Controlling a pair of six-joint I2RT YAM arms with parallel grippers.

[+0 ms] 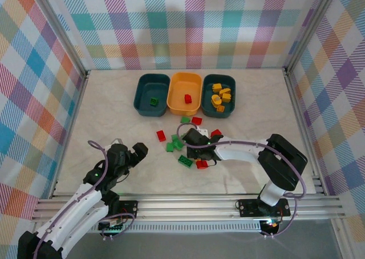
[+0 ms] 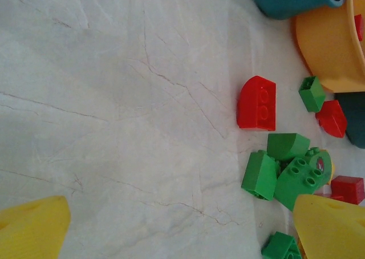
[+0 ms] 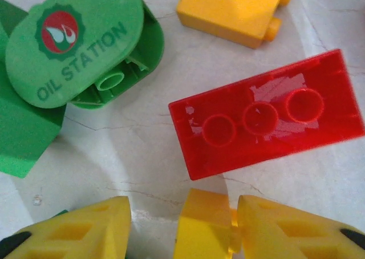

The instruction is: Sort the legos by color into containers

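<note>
Seen from above, containers (image 1: 183,75) rowed at the far side, legos (image 1: 183,161) heaped mid-table, left gripper (image 1: 137,152) spread wide and empty, right gripper (image 3: 182,213) shown close by its wrist camera, set astride a yellow brick (image 3: 205,236), one finger touching, a gap at the other, brick cut off below.

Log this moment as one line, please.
left gripper: open, empty | right gripper: jaws bracketing small yellow plastic brick, gap one side | translucent red plastic brick: loose nearby
</note>
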